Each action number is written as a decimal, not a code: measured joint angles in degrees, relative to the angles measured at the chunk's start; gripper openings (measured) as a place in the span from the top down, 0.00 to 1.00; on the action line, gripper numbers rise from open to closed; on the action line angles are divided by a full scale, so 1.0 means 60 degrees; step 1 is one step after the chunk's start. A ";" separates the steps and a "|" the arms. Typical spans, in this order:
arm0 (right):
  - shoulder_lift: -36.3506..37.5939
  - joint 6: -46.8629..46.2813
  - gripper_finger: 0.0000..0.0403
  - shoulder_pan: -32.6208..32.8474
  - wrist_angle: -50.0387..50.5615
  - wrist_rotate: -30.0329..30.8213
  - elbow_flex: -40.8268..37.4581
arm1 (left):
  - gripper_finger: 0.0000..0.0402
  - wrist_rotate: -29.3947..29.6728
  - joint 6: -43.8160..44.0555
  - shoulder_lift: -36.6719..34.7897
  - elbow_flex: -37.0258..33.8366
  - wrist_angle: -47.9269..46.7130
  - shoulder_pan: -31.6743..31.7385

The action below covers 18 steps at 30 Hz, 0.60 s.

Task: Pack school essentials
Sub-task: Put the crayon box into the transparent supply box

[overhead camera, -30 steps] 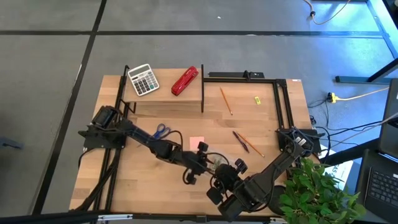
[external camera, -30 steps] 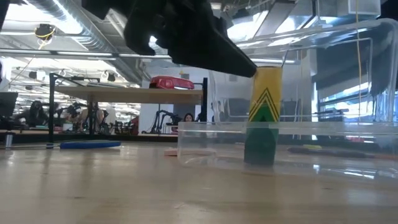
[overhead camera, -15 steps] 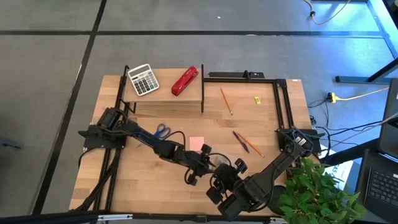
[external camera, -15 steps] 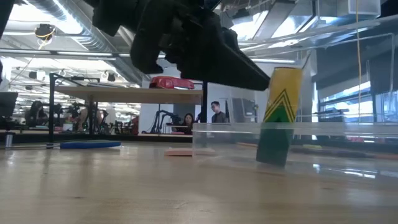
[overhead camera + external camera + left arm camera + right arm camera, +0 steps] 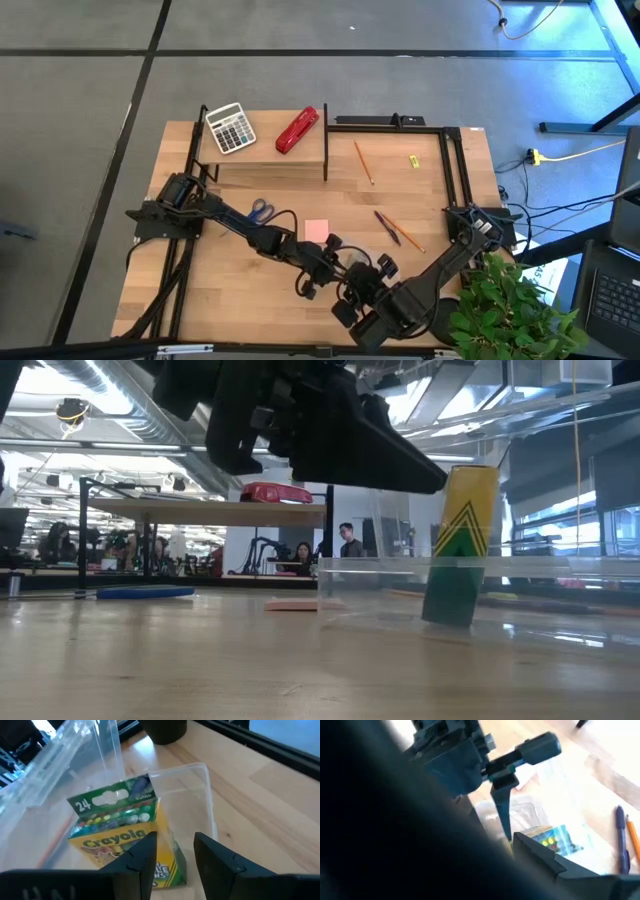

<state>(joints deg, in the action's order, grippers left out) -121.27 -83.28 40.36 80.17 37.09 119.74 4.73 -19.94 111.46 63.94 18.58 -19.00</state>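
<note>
A: Left arm pose?
B: Stretched low from its base at the near-left toward the front centre; left pincer [image 5: 172,862] has its fingers [image 5: 140,857] part open, tips against a box.
A: Right arm?
B: Folded at the front right, right pincer [image 5: 362,292] beside the left; fingers part open.

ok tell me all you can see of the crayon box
The crayon box is a yellow and green Crayola carton marked 24, with crayon tips pictured across its front. It stands nearly upright, slightly tilted, inside a clear plastic case near the table's front edge. The left pincer pushes against it, not gripping it. From table height the box shows green chevrons on yellow above a dark green base, seen through the case wall.
</note>
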 joint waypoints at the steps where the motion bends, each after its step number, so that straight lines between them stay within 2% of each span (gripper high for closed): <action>1: 0.0000 0.0099 0.64 0.0000 -0.0024 -0.0073 0.0035 | 0.69 0.0003 -0.0008 0.0000 -0.0004 -0.0017 0.0003; 9: 0.0000 0.0973 0.64 0.0244 -0.0512 -0.0194 0.0404 | 0.69 0.0016 -0.0018 0.0000 -0.0004 -0.0014 0.0158; 18: 0.0007 0.1152 0.64 0.0599 -0.1064 -0.0198 0.0309 | 0.69 0.0058 -0.0012 0.0000 -0.0004 -0.0017 0.0189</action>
<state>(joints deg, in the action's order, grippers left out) -121.23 -76.37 43.95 73.78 35.91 121.60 5.08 -20.02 111.46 63.92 18.48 -17.87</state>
